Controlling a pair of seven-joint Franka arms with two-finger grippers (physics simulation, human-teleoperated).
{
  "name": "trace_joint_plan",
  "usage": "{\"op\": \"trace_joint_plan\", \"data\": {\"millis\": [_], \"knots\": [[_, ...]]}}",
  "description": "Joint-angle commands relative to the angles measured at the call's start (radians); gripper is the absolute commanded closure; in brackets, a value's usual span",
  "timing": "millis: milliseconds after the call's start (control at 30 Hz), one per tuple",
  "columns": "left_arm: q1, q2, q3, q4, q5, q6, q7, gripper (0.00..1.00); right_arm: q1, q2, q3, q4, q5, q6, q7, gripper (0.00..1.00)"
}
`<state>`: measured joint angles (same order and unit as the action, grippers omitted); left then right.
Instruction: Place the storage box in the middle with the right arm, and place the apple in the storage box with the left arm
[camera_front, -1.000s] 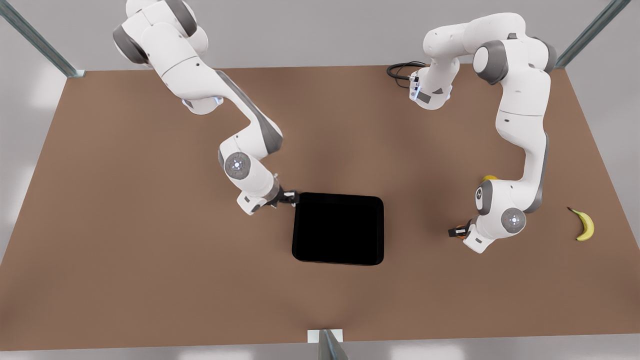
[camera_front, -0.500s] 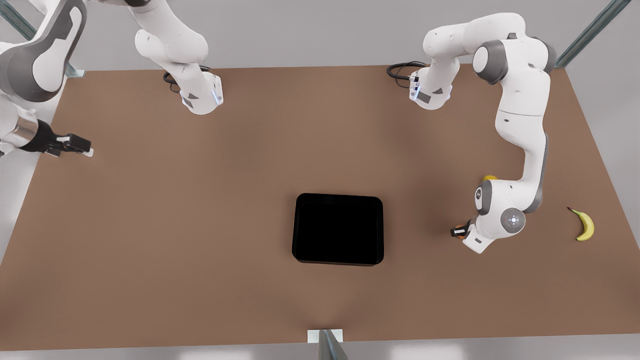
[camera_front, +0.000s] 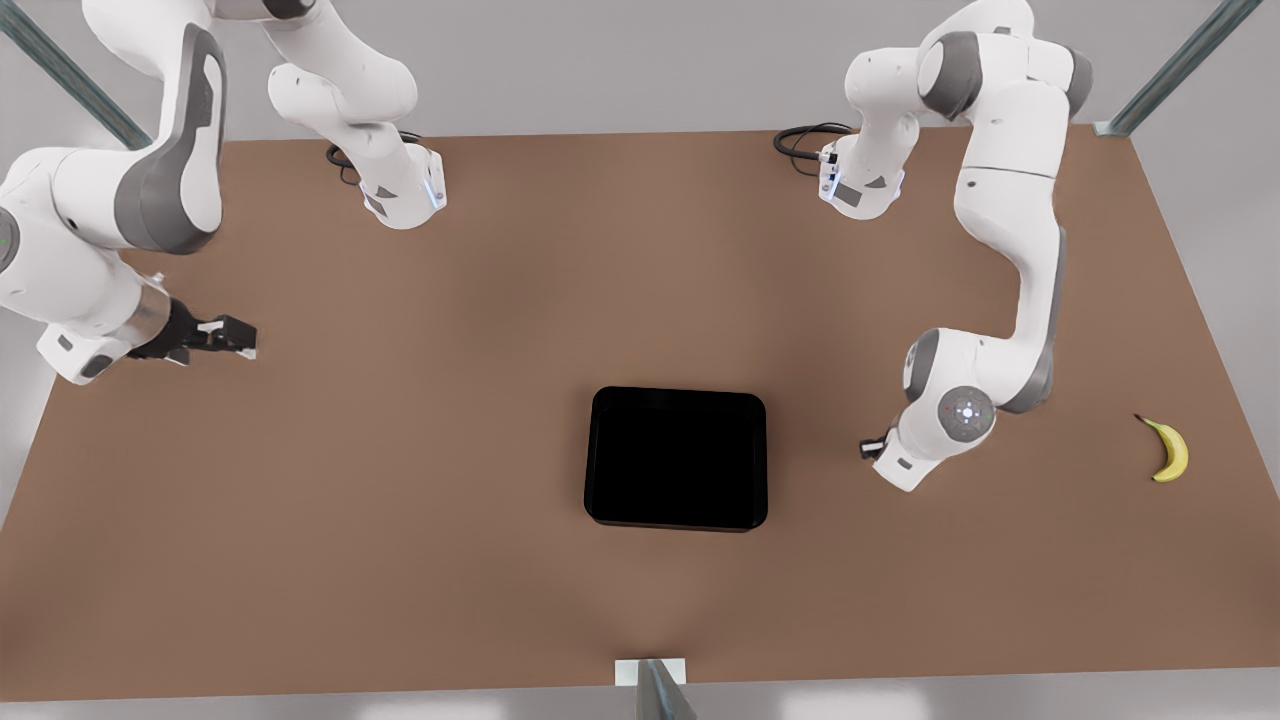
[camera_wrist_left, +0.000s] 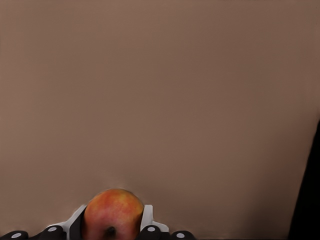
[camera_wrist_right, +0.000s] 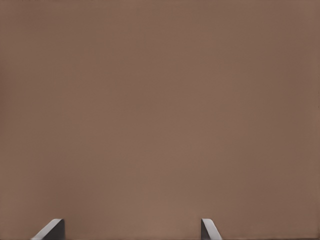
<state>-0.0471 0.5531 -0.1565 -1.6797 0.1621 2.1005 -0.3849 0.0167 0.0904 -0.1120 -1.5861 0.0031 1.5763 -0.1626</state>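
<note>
The black storage box (camera_front: 676, 458) lies open-topped at the table's middle; its dark edge (camera_wrist_left: 307, 200) also shows in the left wrist view. My left gripper (camera_front: 868, 447), on the arm at the front view's right, hangs a short way right of the box. It is shut on the reddish-orange apple (camera_wrist_left: 112, 215), which sits between the fingers (camera_wrist_left: 148, 220) above bare table. My right gripper (camera_front: 232, 335), far off at the front view's left, is open with nothing between its fingertips (camera_wrist_right: 52, 229).
A banana (camera_front: 1168, 450) lies near the table's edge at the front view's right. Both arm bases (camera_front: 405, 195) (camera_front: 860, 185) stand at the back edge, with black cables (camera_front: 800, 140) beside both. A metal post (camera_front: 655, 690) stands at the front edge.
The right gripper left the box's corner and swung far to the front view's left. The left gripper, holding the apple, shifted toward the box. The box stayed put.
</note>
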Motion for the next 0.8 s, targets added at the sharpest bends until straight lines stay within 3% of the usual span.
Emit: {"op": "trace_joint_plan", "data": {"millis": [0, 467, 600, 633, 700, 767], "knots": [[-0.008, -0.004, 0.0, 0.0, -0.012, -0.007, -0.012, 0.4, 0.016, 0.0, 0.0, 0.0, 0.0, 0.001, 0.0, 0.0], [-0.372, -0.01, 0.009, 0.041, -0.016, -0.022, -0.466, 0.4, 0.019, 0.029, 0.0, 0.0, 0.0, 0.054, 0.0, 0.0], [-0.384, 0.067, 0.009, 0.17, -0.009, -0.025, -0.46, 0.4, 0.019, 0.037, 0.0, -0.002, 0.0, 0.062, 0.0, 0.0], [-0.387, 0.067, 0.009, 0.17, 0.013, -0.025, -0.459, 0.0, 0.02, 0.037, 0.0, 0.0, 0.0, 0.062, 0.0, 0.0], [-0.389, 0.038, 0.009, 0.17, 0.011, -0.053, -0.463, 0.0, 0.022, 0.035, 0.002, 0.003, 0.002, 0.065, 0.002, 0.0], [-0.363, -0.067, 0.029, 0.186, 0.017, -0.22, -0.381, 0.0, 0.019, 0.034, 0.002, 0.006, 0.002, 0.065, 0.002, 0.0]]}}
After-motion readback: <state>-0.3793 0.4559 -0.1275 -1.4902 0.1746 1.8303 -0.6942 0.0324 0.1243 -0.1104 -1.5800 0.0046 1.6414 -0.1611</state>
